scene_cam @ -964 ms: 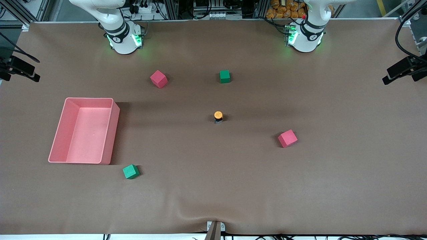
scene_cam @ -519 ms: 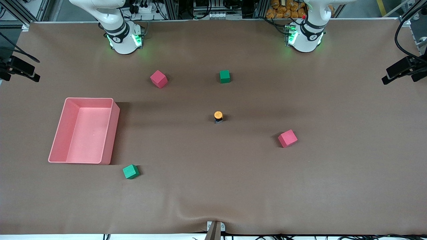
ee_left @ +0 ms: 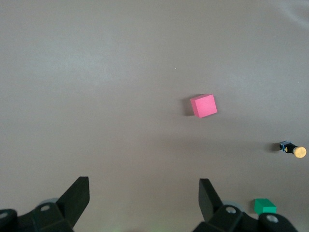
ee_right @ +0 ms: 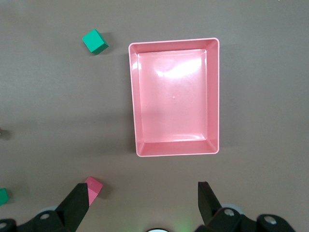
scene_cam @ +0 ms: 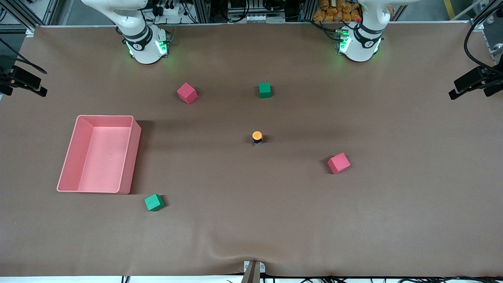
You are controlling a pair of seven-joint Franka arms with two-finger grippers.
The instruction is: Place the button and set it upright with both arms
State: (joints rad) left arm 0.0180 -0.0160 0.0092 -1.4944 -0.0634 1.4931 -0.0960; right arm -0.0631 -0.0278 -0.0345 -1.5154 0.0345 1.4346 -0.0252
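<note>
The button (scene_cam: pixel 257 138) stands upright on the brown table mat near the middle, orange cap up on its dark body. It also shows small in the left wrist view (ee_left: pixel 293 150). Both arms are drawn back at their bases, and both grippers show at the side edges of the front view. My left gripper (ee_left: pixel 144 193) is open and empty, high over bare mat. My right gripper (ee_right: pixel 142 198) is open and empty, high over the mat beside the pink tray (ee_right: pixel 214 96).
A pink tray (scene_cam: pixel 133 145) sits toward the right arm's end. A red cube (scene_cam: pixel 187 93) and a green cube (scene_cam: pixel 265 90) lie near the bases. Another red cube (scene_cam: pixel 338 163) and another green cube (scene_cam: pixel 154 202) lie nearer the front camera.
</note>
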